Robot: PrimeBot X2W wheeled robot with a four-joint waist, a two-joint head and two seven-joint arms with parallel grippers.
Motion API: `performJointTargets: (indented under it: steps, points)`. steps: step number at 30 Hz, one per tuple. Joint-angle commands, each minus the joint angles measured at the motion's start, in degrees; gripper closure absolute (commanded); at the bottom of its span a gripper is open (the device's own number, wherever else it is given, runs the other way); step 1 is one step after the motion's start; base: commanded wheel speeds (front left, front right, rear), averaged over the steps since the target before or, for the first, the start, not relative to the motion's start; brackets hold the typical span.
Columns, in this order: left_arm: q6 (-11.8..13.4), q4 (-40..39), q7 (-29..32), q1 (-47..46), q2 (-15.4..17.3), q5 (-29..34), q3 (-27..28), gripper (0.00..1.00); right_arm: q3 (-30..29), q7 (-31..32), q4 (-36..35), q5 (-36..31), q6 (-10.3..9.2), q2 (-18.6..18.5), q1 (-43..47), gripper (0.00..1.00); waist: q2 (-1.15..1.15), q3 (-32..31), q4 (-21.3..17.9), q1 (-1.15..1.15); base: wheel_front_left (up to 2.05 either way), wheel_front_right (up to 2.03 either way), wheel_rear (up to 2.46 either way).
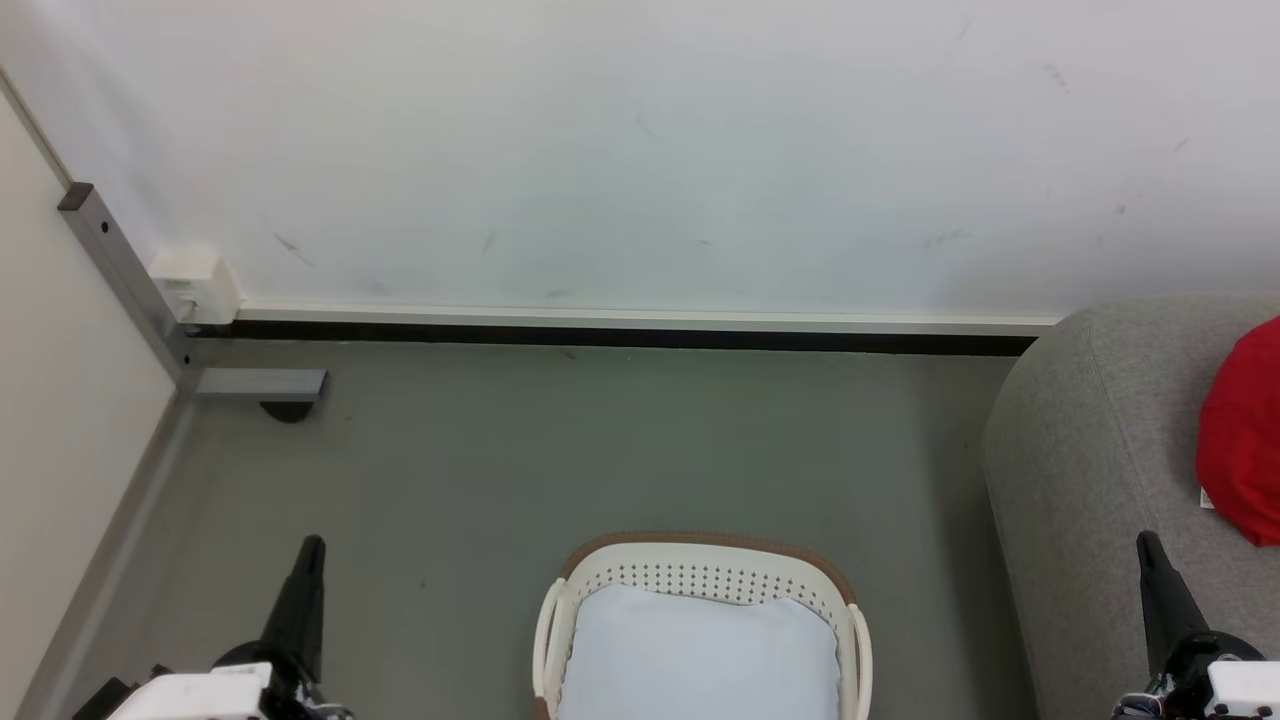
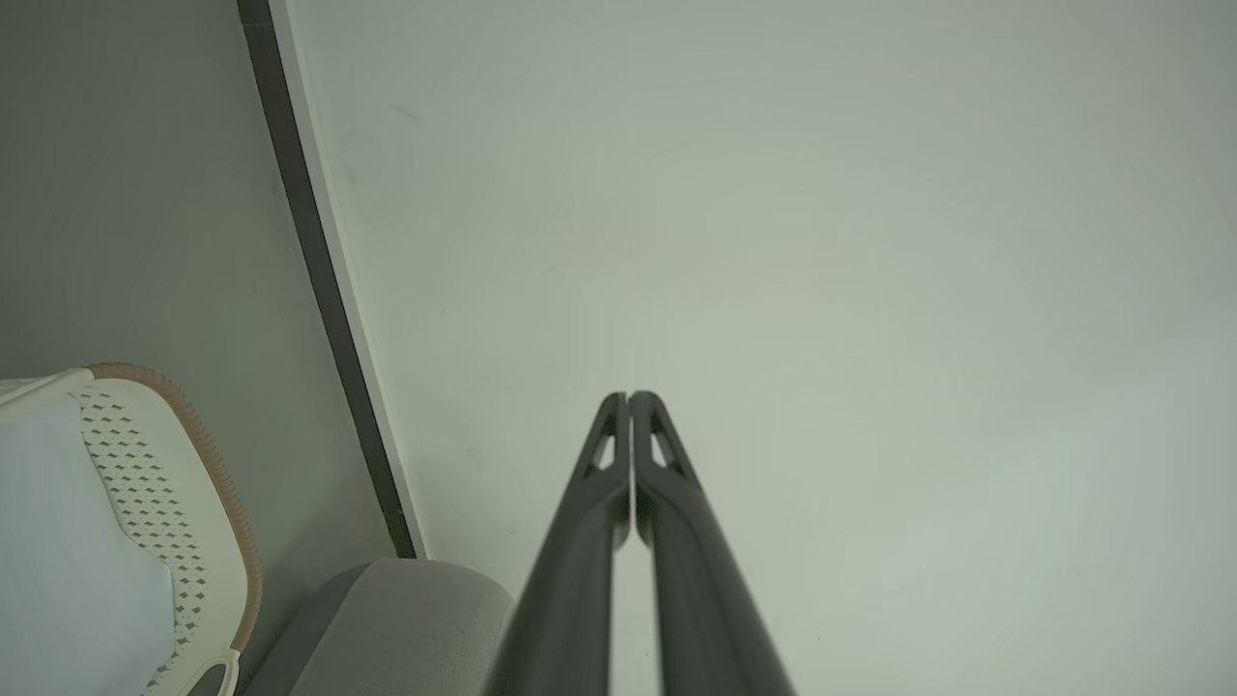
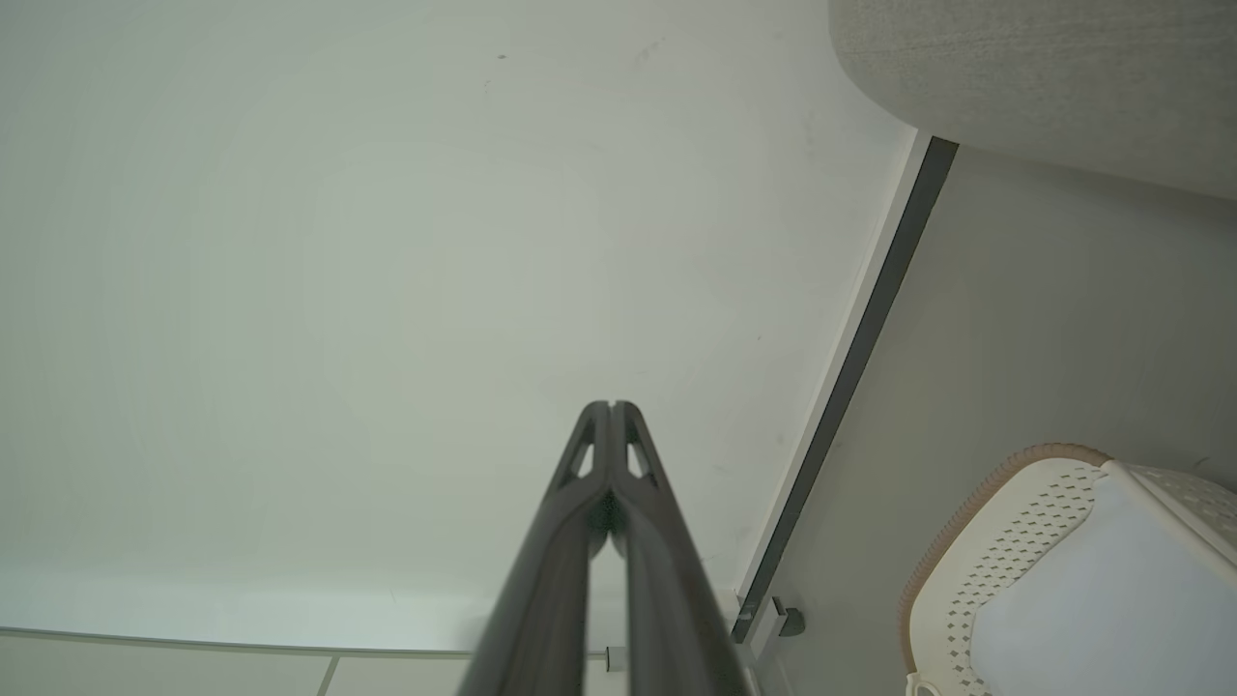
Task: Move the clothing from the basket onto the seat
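Closing stage: you see the clothing (image 1: 1245,430) on the seat (image 1: 1090,450), the basket (image 1: 700,578) holding a pale pad (image 1: 700,650). Left end effector (image 1: 313,545) and right end effector (image 1: 1146,541) are pressed together, empty; probably nothing is left to carry.

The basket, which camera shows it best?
The head view: the basket sits low in the middle, its brown rim, holey wall and pale pad plain. Each wrist view catches just one end at a bottom corner.
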Motion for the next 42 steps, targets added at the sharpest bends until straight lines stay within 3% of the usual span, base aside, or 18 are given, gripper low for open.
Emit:
performJointTargets:
  steps: [1,42]
  points:
    - [0.1,-0.2,0.2,-0.5,0.1,-0.8,0.1,1.00,-0.3,0.0,0.1,-0.4,-0.12,0.1,-0.7,1.00,0.00,0.0,0.0,0.00,0.00,0.00,0.00]
    - [0.1,-0.2,0.2,-0.5,0.1,-0.8,0.1,1.00,-0.4,0.2,0.1,-0.6,-0.12,0.1,-0.7,1.00,0.00,0.0,0.0,0.00,0.00,0.00,0.00]
